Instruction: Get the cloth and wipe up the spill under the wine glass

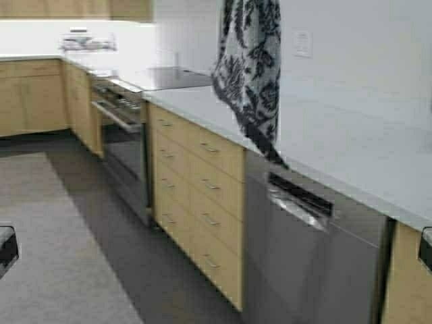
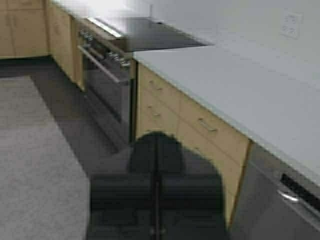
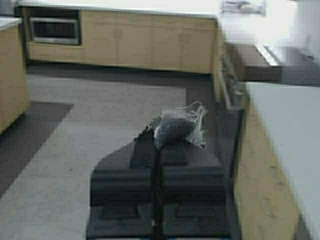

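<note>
The cloth (image 1: pixel 251 74), white with a dark floral pattern, hangs limp from above the top of the high view, its tip trailing in front of the counter edge. In the right wrist view my right gripper (image 3: pixel 157 145) is shut on a bunched end of the cloth (image 3: pixel 175 127). The gripper itself is above the high view's frame. In the left wrist view my left gripper (image 2: pixel 156 145) is shut and empty, held well above counter height in front of the drawers. The wine glass and the spill are out of view.
A long pale counter (image 1: pixel 351 148) runs along the right, over wooden drawers (image 1: pixel 202 196) and a steel dishwasher (image 1: pixel 310 250). An oven (image 1: pixel 121 135) with a cooktop (image 1: pixel 175 77) stands farther off. A grey rug (image 1: pixel 47 256) covers the floor on the left.
</note>
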Robot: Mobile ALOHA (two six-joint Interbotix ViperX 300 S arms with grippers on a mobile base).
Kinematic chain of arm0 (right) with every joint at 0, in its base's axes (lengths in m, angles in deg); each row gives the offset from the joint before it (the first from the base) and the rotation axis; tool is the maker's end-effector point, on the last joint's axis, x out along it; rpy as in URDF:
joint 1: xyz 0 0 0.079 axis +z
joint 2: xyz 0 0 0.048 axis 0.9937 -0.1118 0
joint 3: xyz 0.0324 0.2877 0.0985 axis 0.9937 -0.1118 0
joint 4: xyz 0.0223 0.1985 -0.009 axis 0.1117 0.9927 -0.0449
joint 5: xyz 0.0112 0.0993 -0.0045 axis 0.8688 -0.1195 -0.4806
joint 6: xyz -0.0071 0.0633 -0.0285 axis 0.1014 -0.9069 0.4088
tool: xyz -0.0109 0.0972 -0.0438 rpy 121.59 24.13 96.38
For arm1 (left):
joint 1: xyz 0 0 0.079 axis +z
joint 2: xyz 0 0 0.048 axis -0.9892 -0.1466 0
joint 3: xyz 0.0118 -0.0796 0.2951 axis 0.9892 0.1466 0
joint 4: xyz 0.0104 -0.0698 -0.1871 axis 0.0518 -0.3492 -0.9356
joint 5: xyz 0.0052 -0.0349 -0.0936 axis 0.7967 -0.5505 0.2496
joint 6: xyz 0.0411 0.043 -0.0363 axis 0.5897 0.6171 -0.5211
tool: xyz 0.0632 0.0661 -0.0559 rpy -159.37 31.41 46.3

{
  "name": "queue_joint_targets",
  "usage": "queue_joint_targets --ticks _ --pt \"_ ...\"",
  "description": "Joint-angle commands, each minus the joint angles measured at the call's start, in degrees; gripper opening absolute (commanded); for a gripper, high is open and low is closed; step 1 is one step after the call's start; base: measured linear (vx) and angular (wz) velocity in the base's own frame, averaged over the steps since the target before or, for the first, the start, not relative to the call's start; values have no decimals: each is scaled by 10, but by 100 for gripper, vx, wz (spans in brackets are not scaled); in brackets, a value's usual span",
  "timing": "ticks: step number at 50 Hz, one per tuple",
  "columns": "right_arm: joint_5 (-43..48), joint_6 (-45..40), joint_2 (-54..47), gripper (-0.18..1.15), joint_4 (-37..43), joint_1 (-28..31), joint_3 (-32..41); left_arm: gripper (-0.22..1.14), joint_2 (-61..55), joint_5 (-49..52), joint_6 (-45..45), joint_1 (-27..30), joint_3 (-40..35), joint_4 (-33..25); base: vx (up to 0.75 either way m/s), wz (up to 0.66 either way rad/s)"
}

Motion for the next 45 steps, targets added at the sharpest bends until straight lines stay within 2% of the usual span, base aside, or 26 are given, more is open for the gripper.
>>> queue_joint_targets --ticks 1,19,45 --pt "15 0 -3 7 3 -12 6 3 -13 -5 0 0 -15 1 -2 35" --pt "18 -1 -2 7 4 -65 -3 3 -8 -5 2 1 -23 2 -1 39" --pt "18 2 -4 7 16 -93 -5 3 -6 -6 -1 1 -15 4 1 48"
